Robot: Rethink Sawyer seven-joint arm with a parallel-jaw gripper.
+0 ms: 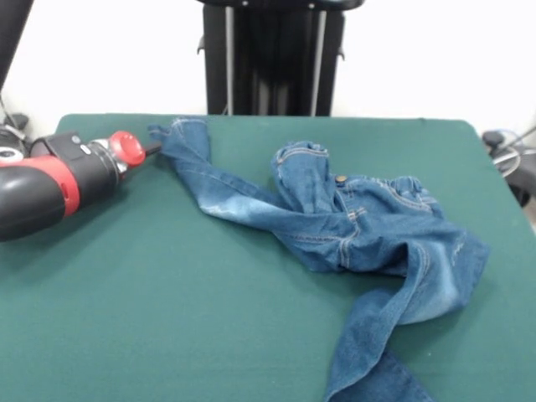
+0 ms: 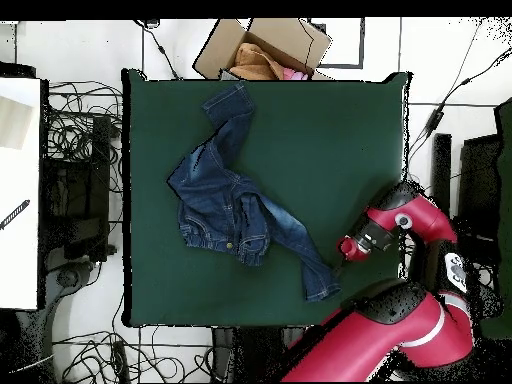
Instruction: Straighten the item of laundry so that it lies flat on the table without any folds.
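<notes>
The blue denim jeans [image 1: 360, 222] lie crumpled right of centre on the green table [image 1: 167, 293]. The waist with its metal button is bunched in the middle. One leg stretches to the far left, and the other twists down to the near edge. My gripper [image 1: 153, 150] comes in from the left on the red and black arm. It sits right at the cuff of the far-left leg, low over the table. In the overhead view the gripper [image 2: 342, 260] is just beside that leg's end, and the jeans [image 2: 225, 205] spread left of centre on the table [image 2: 330, 130].
The robot's black pedestal [image 1: 272, 54] stands behind the table's far edge. In the overhead view a cardboard box [image 2: 265, 45] with cloth inside sits past one table edge. Cables [image 2: 75, 140] lie on the floor beside the table. A white surface [image 2: 18, 190] is at the left.
</notes>
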